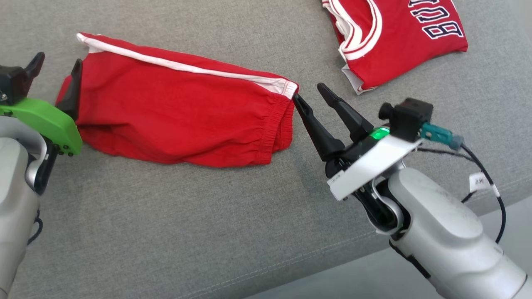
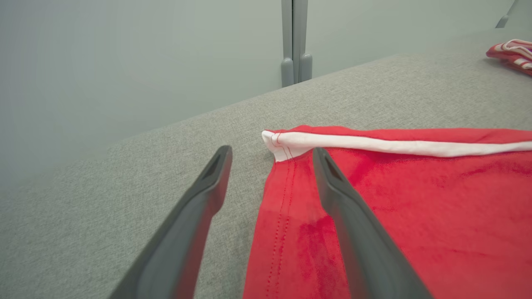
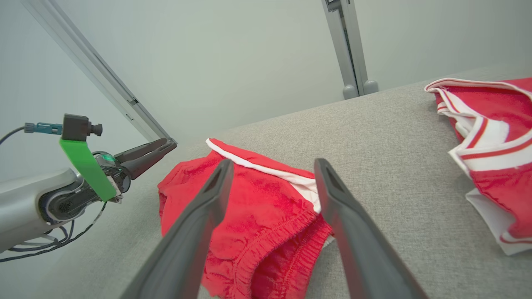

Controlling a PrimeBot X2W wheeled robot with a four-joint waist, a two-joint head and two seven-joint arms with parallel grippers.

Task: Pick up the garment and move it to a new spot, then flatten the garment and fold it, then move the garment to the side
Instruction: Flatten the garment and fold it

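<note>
On the grey upholstered surface (image 1: 208,232), the red shorts (image 1: 178,116) are lying folded lengthwise between the two arms. The white side stripe is running along the far edge, the elastic waistband is facing the robot's right and the leg hem is facing its left. The left gripper (image 1: 58,60) is sitting at the hem end with its fingers spread wide and pinching nothing. In the left wrist view, one finger is showing over the red cloth just inside the stitched hem and the other over bare grey fabric beside it. Cannot tell whether the inner finger is touching the cloth. The right gripper (image 1: 308,92) is sitting at the waistband end, fingers likewise spread and holding nothing. Its nearer fingertip is resting right at the white-striped corner of the waistband, contact unclear. A red jersey (image 1: 399,37) with white trim and dark lettering is lying well apart, toward the far right. The shorts' near edge is bulging slightly, not lying fully flat
</note>
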